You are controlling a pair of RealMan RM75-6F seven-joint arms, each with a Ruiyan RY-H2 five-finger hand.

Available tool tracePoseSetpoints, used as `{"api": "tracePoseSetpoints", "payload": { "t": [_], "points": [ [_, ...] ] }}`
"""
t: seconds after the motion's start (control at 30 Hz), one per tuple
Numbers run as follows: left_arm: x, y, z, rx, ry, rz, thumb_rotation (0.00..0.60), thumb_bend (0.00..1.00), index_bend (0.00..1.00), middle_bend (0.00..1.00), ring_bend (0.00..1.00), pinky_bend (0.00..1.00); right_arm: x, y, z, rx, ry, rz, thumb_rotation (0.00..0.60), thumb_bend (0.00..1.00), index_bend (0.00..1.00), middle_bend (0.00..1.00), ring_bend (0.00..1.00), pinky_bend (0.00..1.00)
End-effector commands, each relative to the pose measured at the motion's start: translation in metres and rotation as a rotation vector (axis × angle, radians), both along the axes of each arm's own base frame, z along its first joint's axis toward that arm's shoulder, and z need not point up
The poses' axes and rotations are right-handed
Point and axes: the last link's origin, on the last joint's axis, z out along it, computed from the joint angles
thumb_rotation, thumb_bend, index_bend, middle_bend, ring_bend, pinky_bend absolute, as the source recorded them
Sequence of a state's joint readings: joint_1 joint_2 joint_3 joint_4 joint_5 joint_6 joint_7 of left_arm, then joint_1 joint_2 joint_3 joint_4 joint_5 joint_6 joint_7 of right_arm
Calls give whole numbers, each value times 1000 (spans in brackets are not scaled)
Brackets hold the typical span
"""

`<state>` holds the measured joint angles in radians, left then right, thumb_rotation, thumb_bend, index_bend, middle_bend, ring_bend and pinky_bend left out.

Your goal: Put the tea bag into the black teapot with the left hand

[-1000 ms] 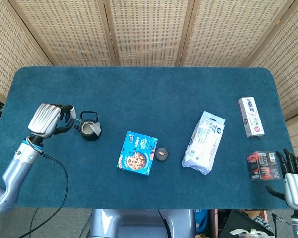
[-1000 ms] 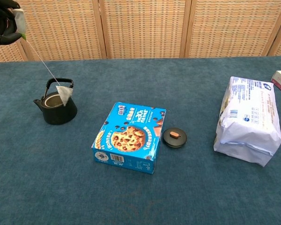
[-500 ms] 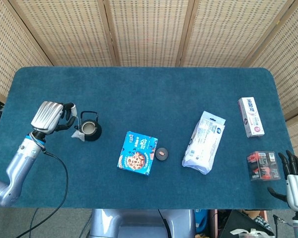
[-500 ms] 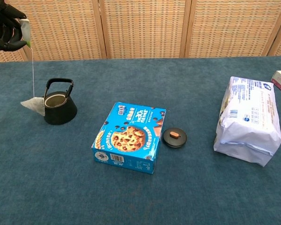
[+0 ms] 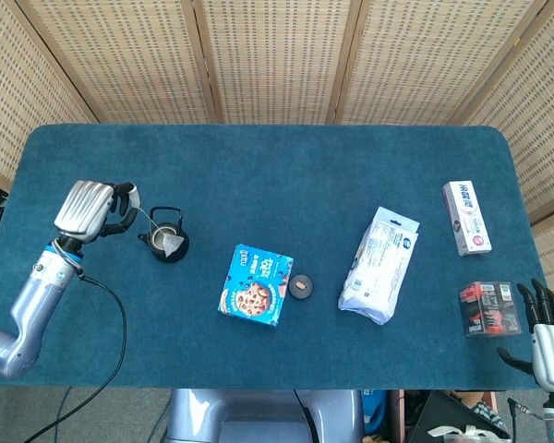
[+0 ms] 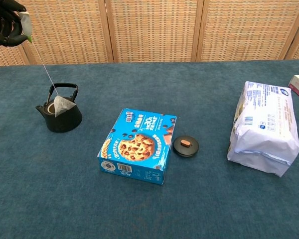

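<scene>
A blue-carpeted table (image 5: 286, 166) carries a black teapot (image 6: 63, 115), cookie box (image 6: 137, 146), teapot lid (image 6: 185, 146), white pouch (image 6: 262, 127) — and two small boxes (image 5: 467, 217) at right

I'm seeing counter (image 6: 199, 209) wearing matt blue napped cloth. Black teapot (image 6: 64, 118) looking dull, cast-metal rough. Tea bag (image 6: 61, 105) showing thin white paper. Cookie box (image 6: 138, 146) gleaming glossy card. Left hand (image 5: 85, 209) shining brushed metal.

Left hand (image 5: 90, 210) raised, fingers pinched closed, right hand (image 5: 548, 334) low, fingers spread
</scene>
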<state>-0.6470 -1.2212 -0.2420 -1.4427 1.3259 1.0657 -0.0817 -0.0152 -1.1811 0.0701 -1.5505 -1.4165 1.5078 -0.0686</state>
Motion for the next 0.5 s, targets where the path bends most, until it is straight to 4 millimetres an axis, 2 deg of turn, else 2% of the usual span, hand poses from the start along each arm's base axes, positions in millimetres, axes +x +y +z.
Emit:
{"api": "tracePoseSetpoints", "payload": {
  "t": [0.03, 0.5],
  "points": [
    [-1, 0, 0, -2, 0, 5, 600, 452, 765, 704, 652, 650, 0, 0, 0, 0, 0, 0, 600, 3, 0, 0, 0, 0],
    [-7, 6, 1, 14, -1, 32, 600, 452, 766, 703, 651, 650, 1, -2, -2, 9, 1, -5, 600, 2, 0, 0, 0, 0]
  ]
}}
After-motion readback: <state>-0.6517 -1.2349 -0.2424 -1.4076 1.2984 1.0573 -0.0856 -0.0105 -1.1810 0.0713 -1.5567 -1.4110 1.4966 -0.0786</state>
